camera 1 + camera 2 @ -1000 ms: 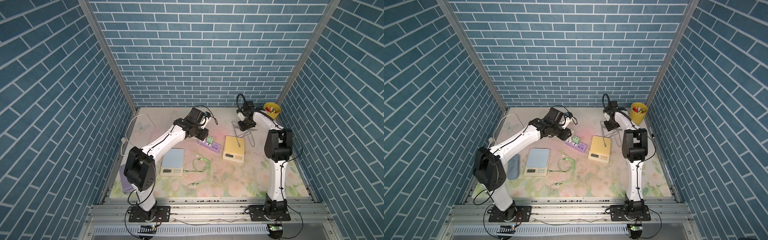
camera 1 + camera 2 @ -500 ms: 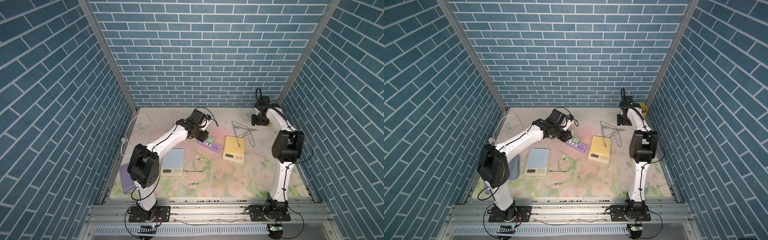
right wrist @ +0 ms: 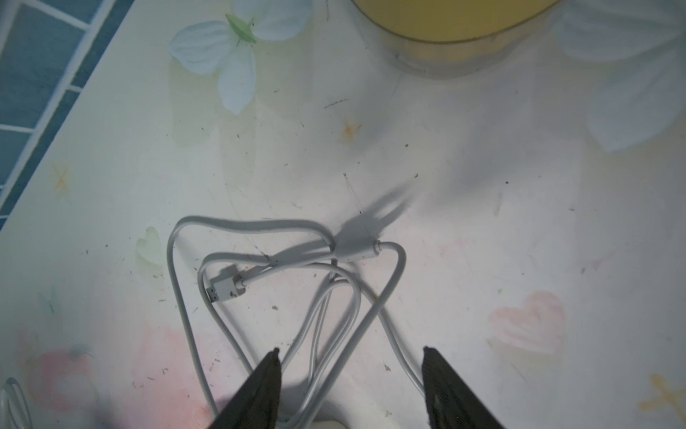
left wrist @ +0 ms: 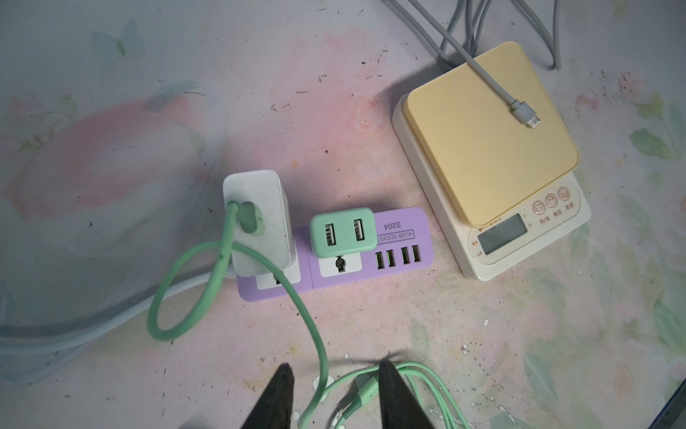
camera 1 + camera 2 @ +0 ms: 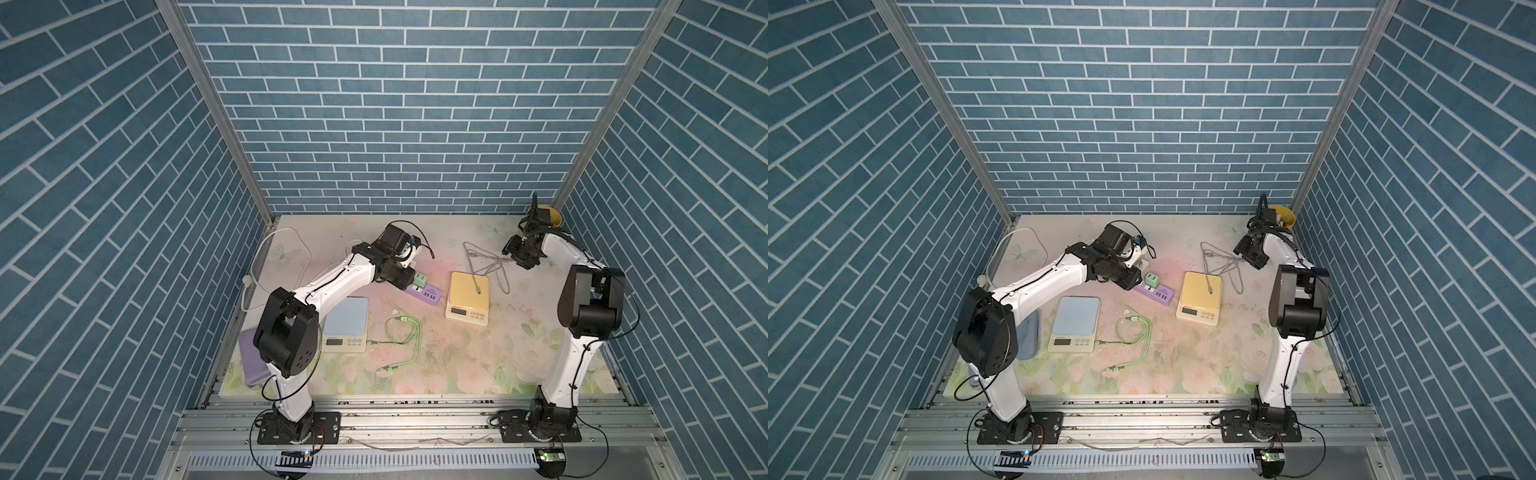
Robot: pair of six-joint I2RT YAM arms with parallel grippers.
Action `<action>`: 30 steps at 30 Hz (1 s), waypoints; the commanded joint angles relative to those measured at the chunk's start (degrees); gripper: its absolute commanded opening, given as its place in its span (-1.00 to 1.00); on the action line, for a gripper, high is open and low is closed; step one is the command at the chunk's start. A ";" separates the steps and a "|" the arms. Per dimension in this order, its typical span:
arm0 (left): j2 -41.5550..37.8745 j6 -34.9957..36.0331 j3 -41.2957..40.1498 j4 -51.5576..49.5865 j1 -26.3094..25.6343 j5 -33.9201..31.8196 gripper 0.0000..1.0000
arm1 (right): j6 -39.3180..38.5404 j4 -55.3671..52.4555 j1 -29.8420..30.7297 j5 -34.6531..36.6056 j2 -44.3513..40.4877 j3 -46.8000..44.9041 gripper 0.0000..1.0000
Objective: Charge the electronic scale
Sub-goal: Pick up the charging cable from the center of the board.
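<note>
A yellow-topped scale [image 5: 468, 297] [image 4: 490, 141] sits beside the purple power strip [image 5: 424, 293] [image 4: 402, 237]. One plug of a grey cable [image 4: 521, 113] lies on its platform. The cable's loops [image 3: 260, 224] and its USB plug [image 3: 222, 289] lie below my open right gripper [image 3: 350, 350] [image 5: 515, 253], which holds nothing. A blue-topped scale [image 5: 347, 322] stands at the left, with a green cable [image 5: 405, 332] ending at its side. That cable [image 4: 315, 334] runs from a white adapter [image 4: 256, 219] on the strip and passes under my open left gripper [image 4: 334, 369] [image 5: 405, 278].
A green USB charger [image 4: 341, 236] is plugged into the strip. A yellow cup [image 5: 555, 216] stands in the back right corner, close to the right wrist. The strip's white cord [image 5: 286, 245] loops at the back left. A purple object [image 5: 251, 361] lies front left.
My right gripper has swung right, from above the grey cable toward the yellow cup, and its jaws have opened wider. The left arm has hardly moved.
</note>
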 commanded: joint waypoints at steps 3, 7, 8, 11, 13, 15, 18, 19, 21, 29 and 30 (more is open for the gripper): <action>-2.71 0.80 -1.64 0.82 -0.03 -0.39 -0.18 | 8.02 2.70 -0.27 -0.06 3.91 1.19 0.16; -3.34 1.14 -2.22 0.95 -0.01 -0.99 -0.18 | 9.05 4.38 -0.29 -2.30 5.10 -0.63 -0.04; -3.44 1.10 -2.33 0.96 0.05 -0.96 -0.18 | 9.12 4.71 -0.32 -2.67 5.29 -0.75 -0.14; -3.89 1.19 -2.17 0.62 -0.02 -1.03 -0.18 | 8.85 4.93 -0.33 -3.83 5.53 0.27 -0.69; -4.70 1.15 -2.49 0.63 0.04 -1.36 -0.18 | 7.76 4.93 -0.33 -4.03 4.67 1.07 -1.00; -5.72 1.15 -3.11 0.88 0.00 -1.64 -0.18 | 5.14 4.45 -0.33 -4.75 3.38 2.22 -1.00; -7.51 1.84 -4.16 1.33 0.05 -2.26 -0.18 | -1.51 1.08 0.45 -4.88 0.99 5.61 -1.00; -8.23 2.09 -4.52 1.77 -0.02 -2.43 -0.18 | -4.20 -0.07 0.86 -5.24 0.00 6.51 -1.00; -9.36 2.54 -5.01 2.67 0.00 -2.32 -0.17 | -9.28 -3.83 1.72 -5.25 -1.53 9.34 -1.00; -11.82 1.83 -5.22 7.59 0.05 1.80 -0.09 | -25.78 -16.97 6.75 -2.58 -7.43 17.58 -1.00; -12.12 1.55 -5.38 8.36 -0.02 2.50 -0.08 | -26.84 -17.74 7.16 -3.31 -7.98 17.93 -1.00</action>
